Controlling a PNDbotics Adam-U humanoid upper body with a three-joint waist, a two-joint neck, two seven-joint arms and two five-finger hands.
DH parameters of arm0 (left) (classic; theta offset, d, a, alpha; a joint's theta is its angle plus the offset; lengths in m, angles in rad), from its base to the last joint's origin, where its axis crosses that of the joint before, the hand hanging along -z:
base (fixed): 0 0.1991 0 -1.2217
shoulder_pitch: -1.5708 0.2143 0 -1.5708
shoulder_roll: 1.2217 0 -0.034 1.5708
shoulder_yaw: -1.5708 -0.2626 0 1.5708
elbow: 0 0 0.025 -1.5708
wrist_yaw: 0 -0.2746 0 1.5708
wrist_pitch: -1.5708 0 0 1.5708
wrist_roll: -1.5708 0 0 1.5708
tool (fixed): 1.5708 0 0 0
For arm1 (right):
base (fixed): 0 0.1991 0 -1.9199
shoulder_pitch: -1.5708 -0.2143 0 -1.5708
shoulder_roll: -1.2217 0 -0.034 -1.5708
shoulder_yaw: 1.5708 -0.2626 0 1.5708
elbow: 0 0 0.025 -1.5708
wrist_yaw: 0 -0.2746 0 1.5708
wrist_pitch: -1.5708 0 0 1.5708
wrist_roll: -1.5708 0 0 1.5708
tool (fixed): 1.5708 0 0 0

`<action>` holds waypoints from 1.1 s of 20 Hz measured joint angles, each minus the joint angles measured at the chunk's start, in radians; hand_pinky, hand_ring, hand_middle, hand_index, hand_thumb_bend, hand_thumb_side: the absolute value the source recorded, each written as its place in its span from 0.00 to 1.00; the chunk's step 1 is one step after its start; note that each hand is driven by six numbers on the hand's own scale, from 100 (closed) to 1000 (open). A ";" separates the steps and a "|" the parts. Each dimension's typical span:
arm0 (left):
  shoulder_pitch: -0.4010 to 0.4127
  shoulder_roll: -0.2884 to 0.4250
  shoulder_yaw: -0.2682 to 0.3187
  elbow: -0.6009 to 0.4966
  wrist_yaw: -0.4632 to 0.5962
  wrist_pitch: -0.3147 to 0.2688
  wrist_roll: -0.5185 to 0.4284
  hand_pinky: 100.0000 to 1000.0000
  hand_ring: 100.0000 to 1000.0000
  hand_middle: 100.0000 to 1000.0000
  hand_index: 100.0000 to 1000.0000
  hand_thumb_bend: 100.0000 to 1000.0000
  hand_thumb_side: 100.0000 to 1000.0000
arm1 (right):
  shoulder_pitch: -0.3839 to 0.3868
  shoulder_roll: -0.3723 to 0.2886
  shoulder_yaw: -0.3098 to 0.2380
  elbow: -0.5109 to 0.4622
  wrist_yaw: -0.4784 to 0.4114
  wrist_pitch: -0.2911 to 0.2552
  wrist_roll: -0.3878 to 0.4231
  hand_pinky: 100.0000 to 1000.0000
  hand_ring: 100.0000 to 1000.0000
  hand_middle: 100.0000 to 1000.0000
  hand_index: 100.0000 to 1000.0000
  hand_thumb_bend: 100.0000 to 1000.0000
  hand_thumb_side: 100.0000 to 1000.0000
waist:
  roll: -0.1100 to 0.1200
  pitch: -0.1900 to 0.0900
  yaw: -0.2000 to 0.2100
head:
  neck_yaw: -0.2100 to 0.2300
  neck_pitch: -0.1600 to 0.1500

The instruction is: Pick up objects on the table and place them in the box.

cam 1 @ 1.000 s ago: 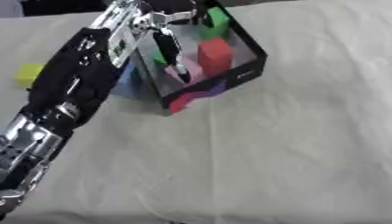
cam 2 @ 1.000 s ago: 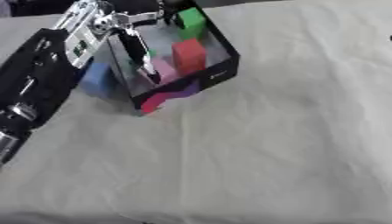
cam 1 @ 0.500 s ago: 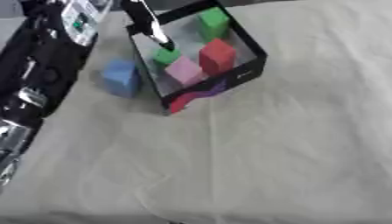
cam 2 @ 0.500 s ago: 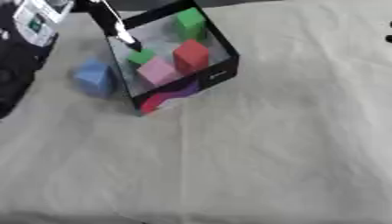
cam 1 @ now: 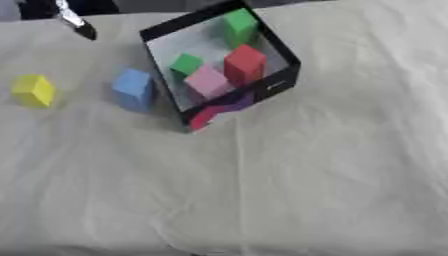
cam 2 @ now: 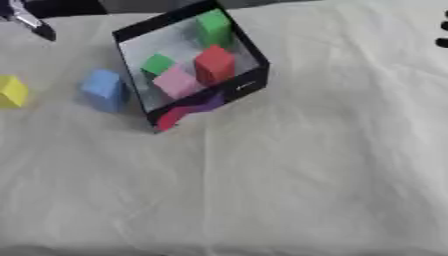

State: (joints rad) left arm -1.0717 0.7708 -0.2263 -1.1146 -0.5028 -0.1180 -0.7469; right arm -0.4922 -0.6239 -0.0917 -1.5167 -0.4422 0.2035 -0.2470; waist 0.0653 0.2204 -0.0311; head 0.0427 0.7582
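Note:
A black box (cam 1: pixel 282 82) stands tilted at the upper middle of the cloth-covered table. Inside it lie a tall green block (cam 1: pixel 237 26), a red block (cam 1: pixel 244 63), a small green block (cam 1: pixel 185 64) and a pink block (cam 1: pixel 208 81). A blue block (cam 1: pixel 133 89) rests on the cloth just left of the box, close to its wall. Further left lies a yellow block (cam 1: pixel 33 90). Only a silver and black tip of my left hand (cam 1: pixel 75 22) shows at the top left, apart from all blocks. A dark bit of my right hand (cam 2: pixel 442 34) shows at the right edge.
The white cloth (cam 1: pixel 262 190) has creases and covers the whole near half of the table. The box's front wall carries a red and purple patch (cam 1: pixel 213 111). A dark strip runs behind the table's far edge.
My left arm has pulled back up and to the left, away from over the box. The blue and yellow blocks it covered now show. The box and its blocks stayed put.

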 measured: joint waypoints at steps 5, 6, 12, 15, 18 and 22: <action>0.039 0.050 0.020 0.007 -0.012 0.016 -0.025 0.83 0.78 0.74 0.79 0.88 0.03 | 0.000 -0.006 0.000 -0.001 0.000 0.000 -0.001 0.71 0.78 0.67 0.76 0.20 0.47 | 0.000 0.007 -0.010 | 0.020 -0.019; 0.042 0.055 0.025 0.013 -0.020 0.017 -0.028 0.83 0.79 0.74 0.77 0.87 0.01 | 0.000 -0.007 -0.001 -0.001 0.000 0.000 -0.001 0.71 0.78 0.67 0.76 0.20 0.47 | 0.000 0.009 -0.012 | 0.023 -0.022; 0.065 0.072 0.038 0.039 -0.056 0.010 -0.042 0.82 0.78 0.72 0.74 0.82 0.00 | 0.000 -0.010 -0.001 -0.002 0.002 0.002 -0.003 0.71 0.78 0.67 0.76 0.20 0.47 | 0.000 0.019 -0.019 | 0.041 -0.035; 0.083 0.084 0.038 0.041 -0.066 -0.001 -0.042 0.82 0.77 0.71 0.71 0.79 0.00 | 0.001 -0.015 -0.001 -0.002 0.003 0.003 -0.005 0.71 0.78 0.67 0.76 0.20 0.47 | 0.000 0.021 -0.024 | 0.045 -0.041; 0.103 0.097 0.038 0.042 -0.066 -0.016 -0.038 0.81 0.76 0.70 0.70 0.75 0.00 | 0.001 -0.016 -0.001 -0.002 0.005 0.003 -0.005 0.71 0.78 0.67 0.76 0.20 0.47 | 0.000 0.027 -0.025 | 0.046 -0.047; 0.124 0.107 0.038 0.043 -0.057 -0.026 -0.040 0.79 0.74 0.69 0.68 0.64 0.00 | 0.001 -0.016 -0.001 -0.002 0.006 0.004 -0.005 0.71 0.78 0.67 0.76 0.20 0.47 | 0.000 0.031 -0.029 | 0.046 -0.048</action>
State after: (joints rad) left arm -0.9477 0.8783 -0.1885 -1.0712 -0.5596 -0.1445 -0.7870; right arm -0.4916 -0.6399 -0.0923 -1.5189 -0.4362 0.2072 -0.2519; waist 0.0653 0.2509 -0.0599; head 0.0887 0.7098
